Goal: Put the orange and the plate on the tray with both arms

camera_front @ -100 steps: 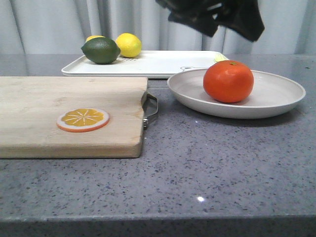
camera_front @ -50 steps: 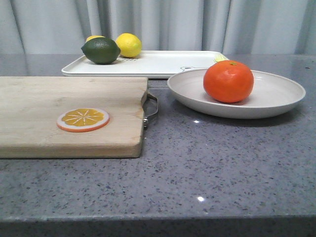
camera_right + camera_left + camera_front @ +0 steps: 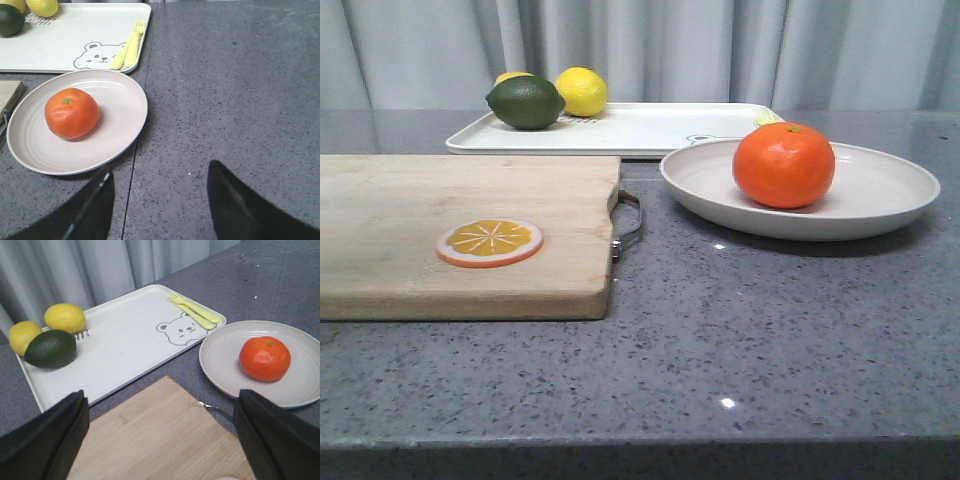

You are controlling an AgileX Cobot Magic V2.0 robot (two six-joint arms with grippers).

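Note:
The orange (image 3: 784, 165) sits on the off-white plate (image 3: 880, 195) at the right of the grey table, in front of the white tray (image 3: 640, 128). The tray carries a bear print (image 3: 180, 331). My left gripper (image 3: 160, 440) is open and empty, high above the cutting board's far corner; the orange (image 3: 264, 358) and plate (image 3: 225, 360) lie off to one side of it. My right gripper (image 3: 160, 205) is open and empty above bare table beside the plate (image 3: 120, 115); the orange (image 3: 71, 113) rests on it. Neither gripper shows in the front view.
A wooden cutting board (image 3: 460, 200) with a metal handle (image 3: 628, 222) lies at the left, holding a flat orange slice (image 3: 489, 242). On the tray are a green avocado (image 3: 524, 101), two lemons (image 3: 580, 90) and a yellow fork and utensil (image 3: 194, 313).
Earlier a dark arm showed at the top right of the front view; it has gone out of view. The orange and plate have not moved.

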